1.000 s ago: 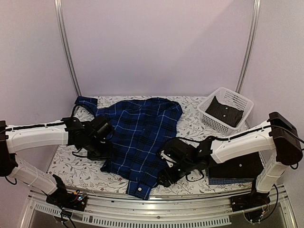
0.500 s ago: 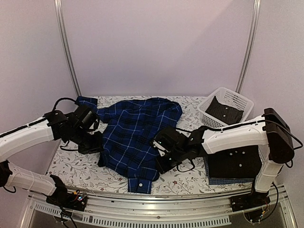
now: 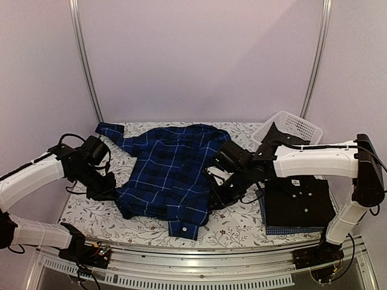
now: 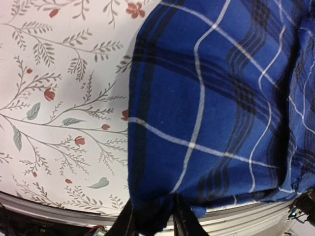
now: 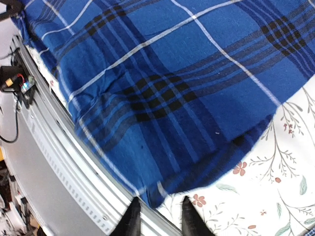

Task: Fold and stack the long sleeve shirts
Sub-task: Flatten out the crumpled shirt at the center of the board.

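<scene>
Cloth control decides this step, so start at the bottom of the overhead frame, where the cuff (image 3: 184, 228) of the plaid shirt (image 3: 172, 175) trails toward the near edge of the table (image 3: 242, 226). That loose end should be drawn inside before any fold is pressed, or it will stick out of the stack.

Just above it, 2 arms flank the shirt. The left gripper (image 4: 152, 219) is clamped on the shirt's left edge, with blue fabric bunched between its fingers (image 4: 183, 222). The right gripper (image 5: 158, 211) sits at the right edge. The corner of the cloth reaches its fingertips, but I cannot tell whether it is pinched or only touched. My advice is to confirm that hold first, then raise both edges together and low, keeping them level so the plaid lines stay square.

At center right, the black shirt (image 3: 299, 202) lies folded on the blue check shirt (image 3: 284, 230). That pile is probably where this shirt goes.

Farther back, the basket (image 3: 302, 128) stands at upper right, and 1 sleeve (image 3: 112, 130) reaches to upper left, unfolded.
</scene>
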Action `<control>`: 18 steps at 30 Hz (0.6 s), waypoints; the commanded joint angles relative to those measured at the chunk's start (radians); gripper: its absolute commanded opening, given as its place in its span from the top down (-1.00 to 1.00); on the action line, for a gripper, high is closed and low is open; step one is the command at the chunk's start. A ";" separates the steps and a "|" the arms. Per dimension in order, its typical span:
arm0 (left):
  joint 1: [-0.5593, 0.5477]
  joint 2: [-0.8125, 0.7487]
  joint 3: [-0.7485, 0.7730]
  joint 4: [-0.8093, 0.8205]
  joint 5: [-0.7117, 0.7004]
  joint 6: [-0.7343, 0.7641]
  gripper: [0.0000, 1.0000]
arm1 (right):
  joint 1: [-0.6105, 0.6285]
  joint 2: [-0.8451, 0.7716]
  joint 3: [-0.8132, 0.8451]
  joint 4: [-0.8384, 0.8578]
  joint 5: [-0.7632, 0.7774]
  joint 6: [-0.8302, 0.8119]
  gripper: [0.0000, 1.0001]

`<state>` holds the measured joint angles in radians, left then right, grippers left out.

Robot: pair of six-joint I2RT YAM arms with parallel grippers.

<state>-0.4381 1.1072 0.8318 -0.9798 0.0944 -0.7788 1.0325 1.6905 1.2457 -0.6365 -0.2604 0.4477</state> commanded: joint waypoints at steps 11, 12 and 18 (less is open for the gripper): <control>0.014 -0.009 0.019 0.085 0.027 0.046 0.08 | -0.006 0.056 0.055 -0.019 0.150 0.002 -0.27; 0.010 -0.004 0.027 0.101 0.026 0.048 0.13 | -0.008 0.082 0.071 -0.003 0.163 -0.005 -0.27; 0.000 0.046 -0.024 0.318 0.122 0.054 0.38 | -0.045 0.218 0.178 0.074 0.163 -0.028 -0.19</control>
<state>-0.4297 1.1095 0.8345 -0.8398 0.1432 -0.7399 1.0187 1.8263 1.3647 -0.6270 -0.1356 0.4438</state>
